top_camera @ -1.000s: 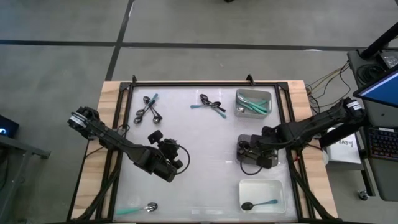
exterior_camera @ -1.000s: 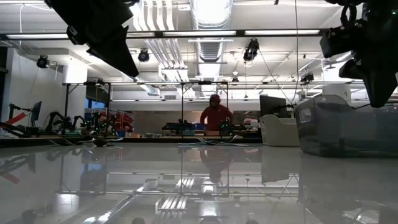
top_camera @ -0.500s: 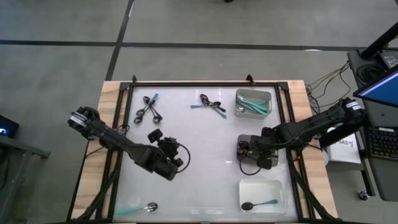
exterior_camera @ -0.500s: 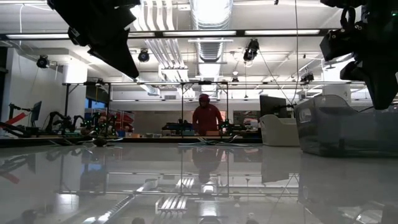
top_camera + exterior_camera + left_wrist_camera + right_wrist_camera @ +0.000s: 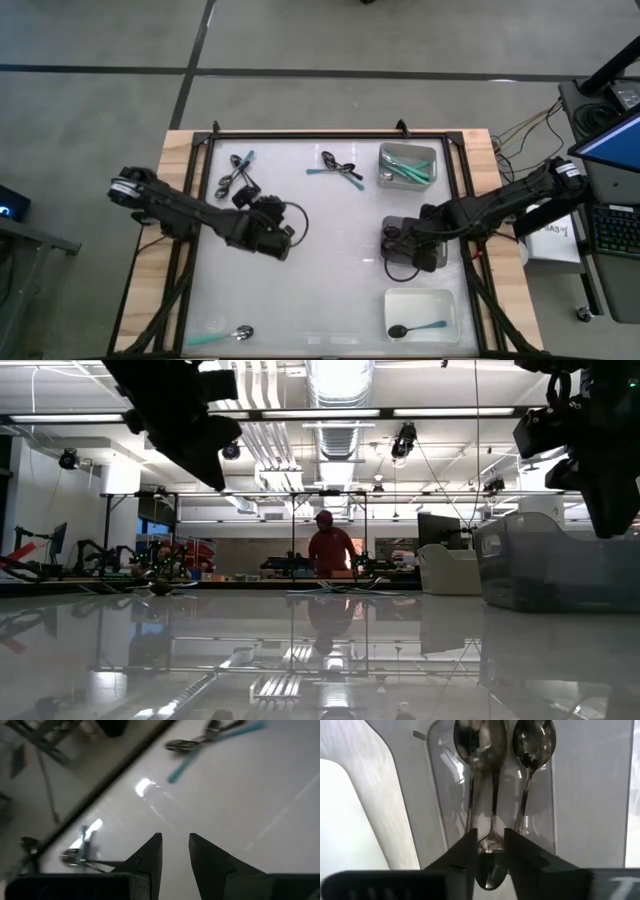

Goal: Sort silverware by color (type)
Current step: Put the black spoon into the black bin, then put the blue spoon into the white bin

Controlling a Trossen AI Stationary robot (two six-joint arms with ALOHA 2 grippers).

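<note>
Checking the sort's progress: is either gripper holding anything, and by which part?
Left gripper: nothing. Right gripper is at a metal spoon's bowl end over the grey tray; whether it grips cannot be told.

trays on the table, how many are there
3, all on the right side in the high view: far grey tray holding teal-handled spoons, middle tray under the right gripper, near white tray with one spoon.

Three trays, several scattered spoons

Three trays on the table; a person stands beyond.
</note>
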